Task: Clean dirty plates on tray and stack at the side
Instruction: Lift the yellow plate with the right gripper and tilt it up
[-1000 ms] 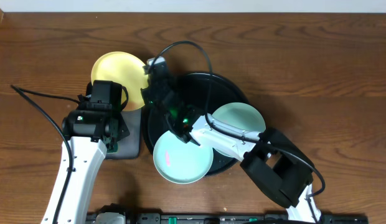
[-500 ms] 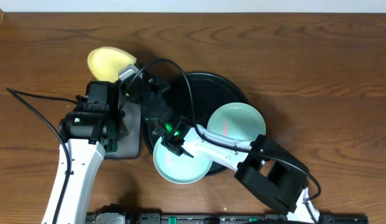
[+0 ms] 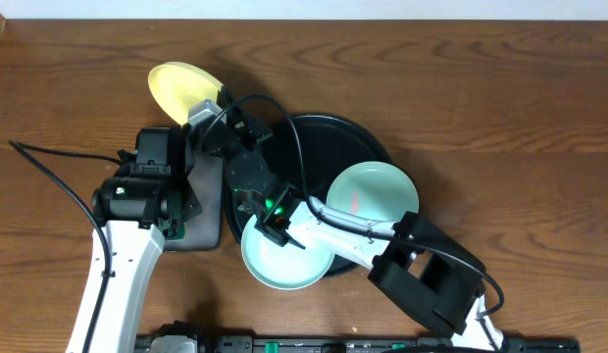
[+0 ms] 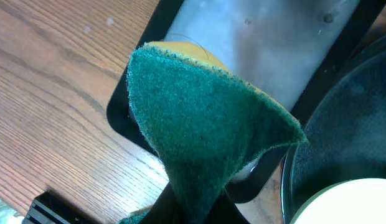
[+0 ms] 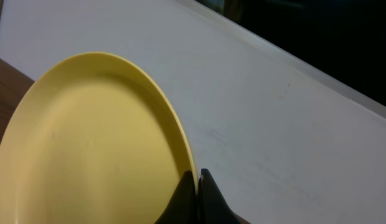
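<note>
Yellow plate pinched at rim
Right tool clamps it: probably light, stiff, slippery. Left tool grips sponge.

Pale yellow plate (green sponge)

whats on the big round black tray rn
One mint plate hangs over the right rim; a second mint plate hangs over the near-left rim. The right arm crosses the tray there, hiding whatever is under it.
</note>
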`<state>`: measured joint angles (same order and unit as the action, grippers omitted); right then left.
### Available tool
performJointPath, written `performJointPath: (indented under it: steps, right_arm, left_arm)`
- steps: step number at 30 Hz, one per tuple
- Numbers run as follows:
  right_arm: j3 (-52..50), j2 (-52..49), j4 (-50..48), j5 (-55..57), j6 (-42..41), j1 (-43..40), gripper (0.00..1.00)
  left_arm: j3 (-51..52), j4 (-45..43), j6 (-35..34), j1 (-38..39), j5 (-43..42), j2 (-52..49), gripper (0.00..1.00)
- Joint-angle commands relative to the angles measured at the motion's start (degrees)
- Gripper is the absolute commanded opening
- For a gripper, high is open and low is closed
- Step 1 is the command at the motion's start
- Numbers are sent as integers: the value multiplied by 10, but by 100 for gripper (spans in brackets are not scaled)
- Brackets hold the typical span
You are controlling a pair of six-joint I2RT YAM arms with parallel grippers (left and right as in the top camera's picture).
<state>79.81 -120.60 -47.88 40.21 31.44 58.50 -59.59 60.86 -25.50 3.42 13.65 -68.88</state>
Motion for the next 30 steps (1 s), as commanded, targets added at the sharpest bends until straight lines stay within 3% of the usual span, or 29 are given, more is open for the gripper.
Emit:
performJointPath:
  steps: [1, 9, 13, 21, 26, 30]
  right_arm:
    - [10, 7, -14, -10, -39, 20, 1]
    - [10, 7, -18, -11, -54, 19, 1]
    - [10, 7, -19, -19, 14, 19, 1]
    - [10, 7, -15, -12, 46, 21, 1]
    - [10, 7, 2, 5, -28, 20, 1]
    - [10, 7, 78, 9, -135, 15, 1]
  left_arm:
    - [2, 6, -3, 5, 5, -10, 7]
    - [2, 6, -3, 5, 5, -10, 8]
    - [3, 5, -3, 5, 5, -10, 8]
    - [2, 1, -3, 5, 5, -10, 7]
    - [2, 1, -3, 5, 5, -10, 7]
    - [3, -2, -3, 5, 5, -10, 7]
